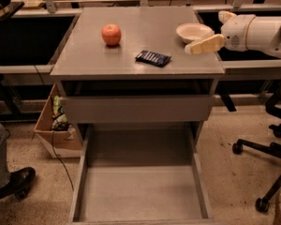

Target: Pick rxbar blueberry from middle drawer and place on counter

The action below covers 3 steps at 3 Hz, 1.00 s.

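The rxbar blueberry (152, 58), a flat dark navy wrapper with pale lettering, lies on the grey counter (84, 60) near its front edge, right of the middle. My gripper (191, 48) hovers at the counter's right edge, apart from the bar and to its right, open and empty. The middle drawer (140, 196) is pulled far out below, and its grey floor is bare.
A red apple (111, 34) sits on the counter's left part. A white bowl (193, 32) sits at the back right, just behind my gripper. A shorter drawer (136, 108) sticks out slightly under the counter. A cardboard box (56, 130) stands left, an office chair base (267, 149) right.
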Each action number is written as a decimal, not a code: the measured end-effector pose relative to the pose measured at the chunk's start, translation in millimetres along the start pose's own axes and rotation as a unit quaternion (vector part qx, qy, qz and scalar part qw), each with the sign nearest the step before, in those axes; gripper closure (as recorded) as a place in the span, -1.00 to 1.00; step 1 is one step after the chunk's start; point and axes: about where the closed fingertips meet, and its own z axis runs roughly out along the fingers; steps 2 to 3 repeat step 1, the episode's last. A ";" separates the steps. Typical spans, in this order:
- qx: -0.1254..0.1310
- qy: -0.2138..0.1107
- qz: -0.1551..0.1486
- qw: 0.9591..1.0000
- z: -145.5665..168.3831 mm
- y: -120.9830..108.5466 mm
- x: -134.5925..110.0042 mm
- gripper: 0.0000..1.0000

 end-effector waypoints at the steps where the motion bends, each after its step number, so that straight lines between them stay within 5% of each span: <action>1: 0.004 0.001 0.001 1.000 -5.5 -2.8 2.3 -1.00; 3: 0.004 0.001 0.001 1.000 -5.5 -2.8 2.3 -1.00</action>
